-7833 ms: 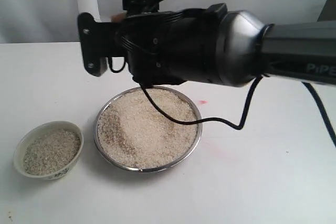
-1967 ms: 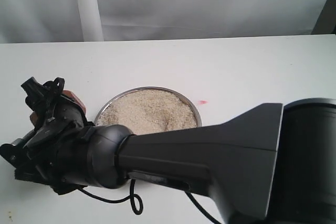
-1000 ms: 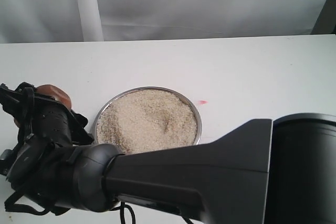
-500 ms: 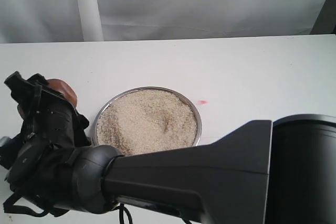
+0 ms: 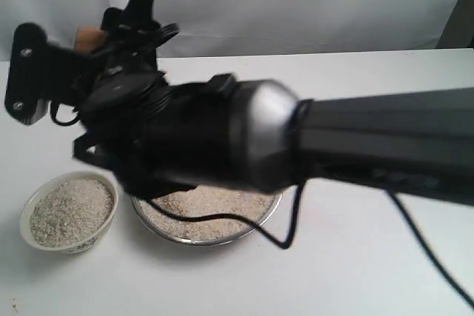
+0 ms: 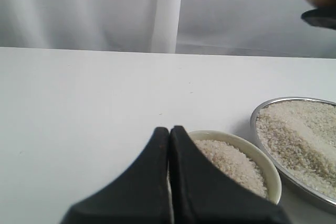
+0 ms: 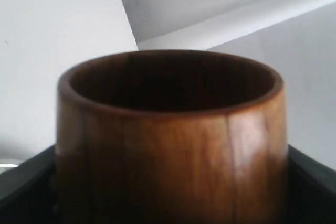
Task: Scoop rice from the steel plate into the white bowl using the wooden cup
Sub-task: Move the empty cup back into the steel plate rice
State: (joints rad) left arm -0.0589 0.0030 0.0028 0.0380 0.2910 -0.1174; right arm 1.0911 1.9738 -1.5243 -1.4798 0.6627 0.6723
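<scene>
So the right pincer [image 7: 170, 190] has the wooden cup [image 7: 170, 135] clamped across its belly, jaws spread wide around it. The cup hangs high above the surface [image 6: 79, 103], back behind the two dishes, and its inside looks dark with no grains I can see. My read is it's empty, so the job now is going down for another load. The arm is one big smear in the exterior view, so don't trust exact positions there. The steel plate [image 6: 254, 121] sits just beside the white bowl [image 5: 70, 248], and the rice [image 6: 299, 135] in it isn't level: there's a ridge with a dip next to it. I'd bring the cup in mouth-first at a tilt into the thick part of that ridge, not the shallow bit near the rim where it would just scrape metal. Push through the grains, then roll it upright before lifting so nothing slides out. Keep the squeeze even, because polished round wood will probably want to twist in the jaws. The bowl already looks pretty full, so go for a modest scoop and pour low over its middle. The left pincer [image 6: 169, 132] is pinched closed on nothing and parked right by the bowl, so swing in from the plate side to stay clear of it.
</scene>
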